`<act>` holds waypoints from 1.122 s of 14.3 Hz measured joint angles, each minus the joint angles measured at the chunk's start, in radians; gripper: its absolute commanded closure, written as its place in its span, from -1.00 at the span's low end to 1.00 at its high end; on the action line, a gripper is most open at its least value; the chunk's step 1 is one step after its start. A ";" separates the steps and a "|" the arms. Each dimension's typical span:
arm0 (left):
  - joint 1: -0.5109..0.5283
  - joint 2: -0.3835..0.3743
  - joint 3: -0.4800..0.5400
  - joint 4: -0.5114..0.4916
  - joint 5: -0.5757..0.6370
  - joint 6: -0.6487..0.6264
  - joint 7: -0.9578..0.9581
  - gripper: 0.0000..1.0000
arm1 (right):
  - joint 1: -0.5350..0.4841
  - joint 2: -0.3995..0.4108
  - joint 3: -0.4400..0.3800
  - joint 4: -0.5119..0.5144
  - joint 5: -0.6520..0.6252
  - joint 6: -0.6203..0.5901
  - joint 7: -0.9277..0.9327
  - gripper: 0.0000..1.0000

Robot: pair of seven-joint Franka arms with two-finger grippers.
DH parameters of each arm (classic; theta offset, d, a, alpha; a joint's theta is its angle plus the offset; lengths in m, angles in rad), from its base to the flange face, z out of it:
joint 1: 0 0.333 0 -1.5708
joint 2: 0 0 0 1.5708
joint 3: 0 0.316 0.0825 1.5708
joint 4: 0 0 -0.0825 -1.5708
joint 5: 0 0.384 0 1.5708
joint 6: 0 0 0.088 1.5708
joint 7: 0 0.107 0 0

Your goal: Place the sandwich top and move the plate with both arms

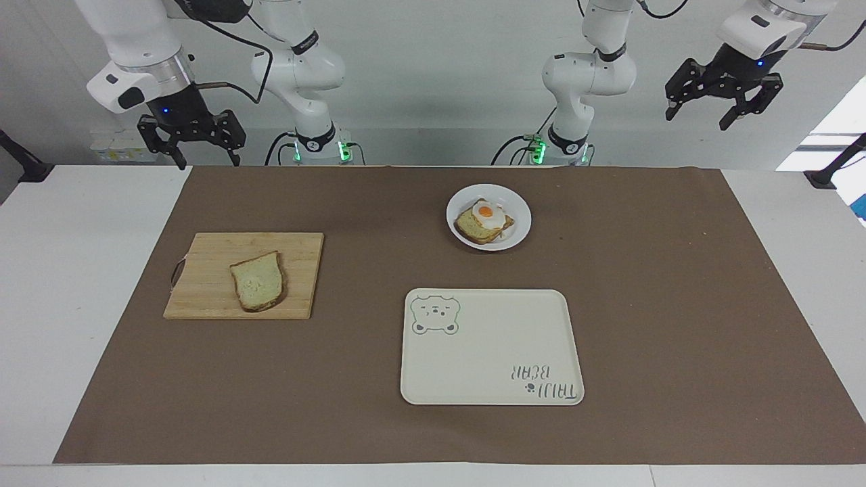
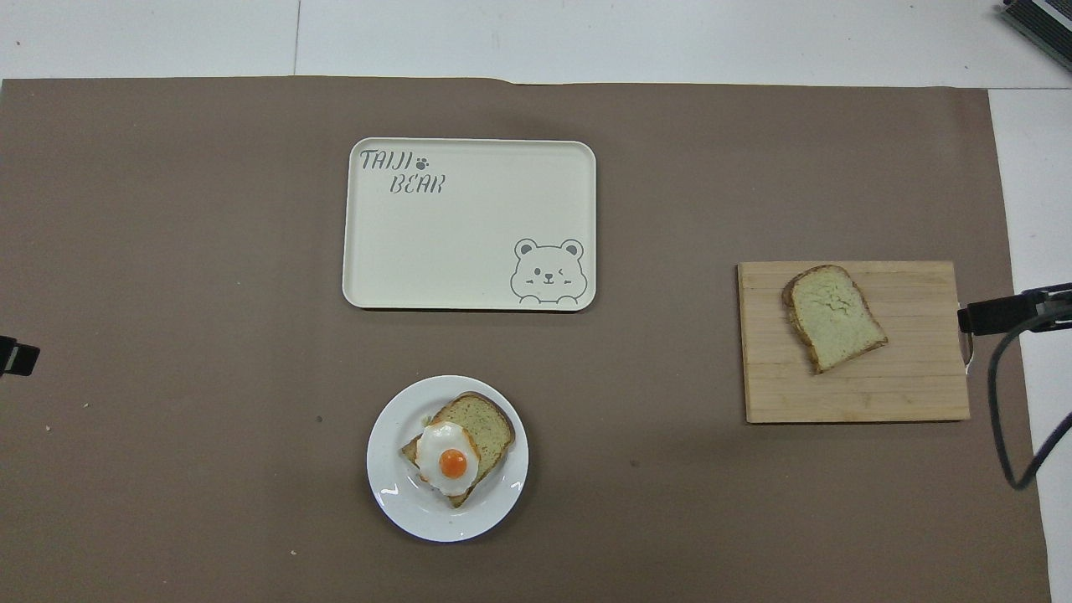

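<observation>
We see a white table (image 1: 81, 284) covered by a brown mat (image 1: 676, 304). On the mat lie a wooden cutting board (image 1: 210, 270), a round white plate (image 1: 517, 230) nearer the robots, and a cream tray (image 1: 487, 352) farther out.

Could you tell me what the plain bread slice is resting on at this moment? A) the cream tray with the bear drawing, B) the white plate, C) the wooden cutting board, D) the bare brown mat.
C: the sandwich top lies flat on the wooden cutting board toward the right arm's end of the table, apart from the plate and the bear tray.
</observation>
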 measured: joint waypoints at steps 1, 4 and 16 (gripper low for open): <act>0.000 0.000 0.000 0.000 0.000 0.000 0.000 -1.00 | -0.001 0.001 0.000 -0.013 0.000 0.022 -0.031 -1.00; 0.000 0.000 0.000 0.000 0.000 0.000 0.000 -1.00 | -0.015 0.012 -0.001 -0.037 0.012 0.085 -0.128 -1.00; 0.000 0.000 0.000 0.000 0.000 0.000 0.000 -1.00 | -0.090 0.225 -0.003 -0.055 0.164 0.348 -0.430 -1.00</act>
